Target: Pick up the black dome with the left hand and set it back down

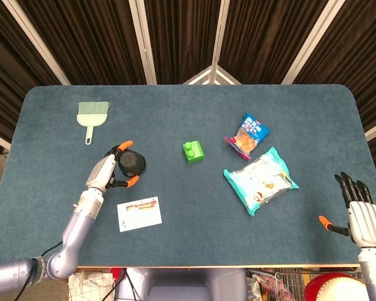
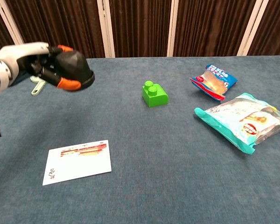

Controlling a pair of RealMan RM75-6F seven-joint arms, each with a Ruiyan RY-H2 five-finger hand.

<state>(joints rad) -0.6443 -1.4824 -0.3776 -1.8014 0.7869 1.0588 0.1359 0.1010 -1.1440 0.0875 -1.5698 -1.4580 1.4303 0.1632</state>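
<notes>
Left hand (image 1: 110,172) grips the black dome (image 1: 131,163), fingers wrapped round it w/ orange tips (image 2: 69,84) on its rim; chest view shows the dome held above the desk (image 1: 194,207), over the left half, between the green brush (image 1: 91,116) nr the far-left corner and the white card (image 1: 139,213) nr the front edge. Right hand (image 1: 361,213) at the front-right corner, fingers spread, holding nothing. Green block (image 1: 193,151) mid-desk; two snack bags (image 1: 261,180) to its right.
</notes>
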